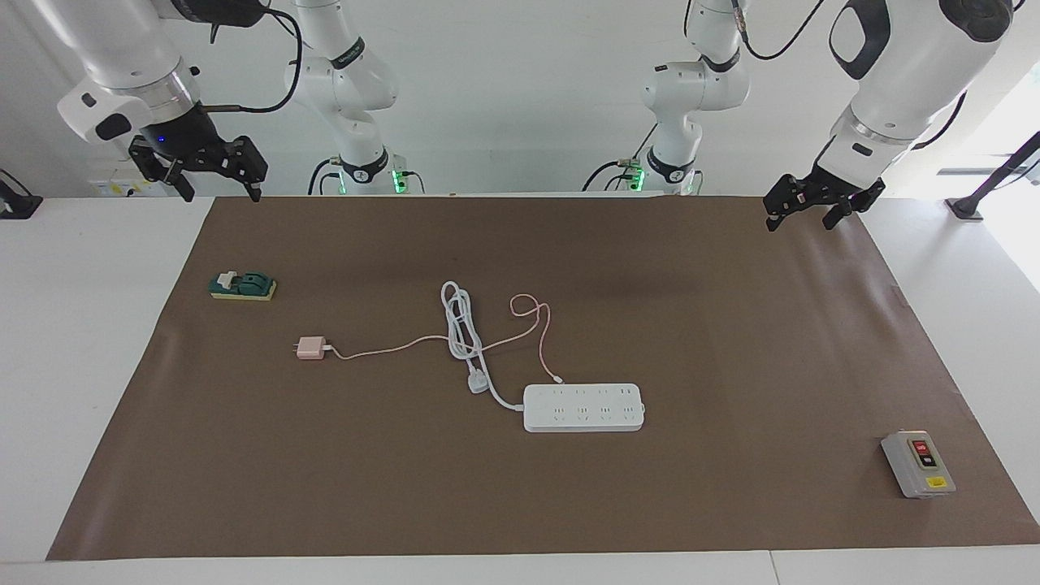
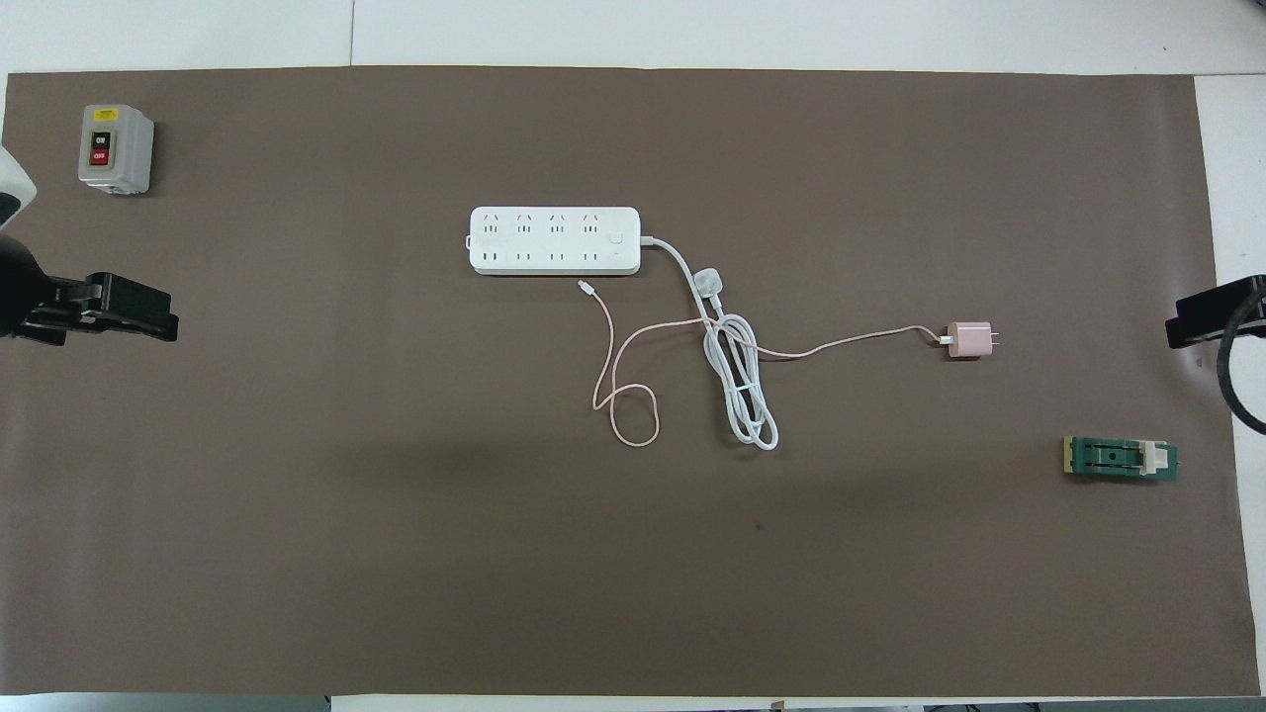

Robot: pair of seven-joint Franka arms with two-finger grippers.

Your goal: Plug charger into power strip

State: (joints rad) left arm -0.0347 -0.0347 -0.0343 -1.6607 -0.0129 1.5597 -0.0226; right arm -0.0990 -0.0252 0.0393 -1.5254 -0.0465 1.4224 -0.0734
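Pale pink charger (image 1: 309,348) lies left of centre in facing view, white power strip (image 1: 583,407) centre. We judge cube light, rigid, smooth: pinch flat sides. Left claw (image 1: 804,209) upper right, right claw (image 1: 213,166) upper left, both open, empty.

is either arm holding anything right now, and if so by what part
Nothing is held. The left tool and right tool both hang open and empty; the charger lies on the mat.
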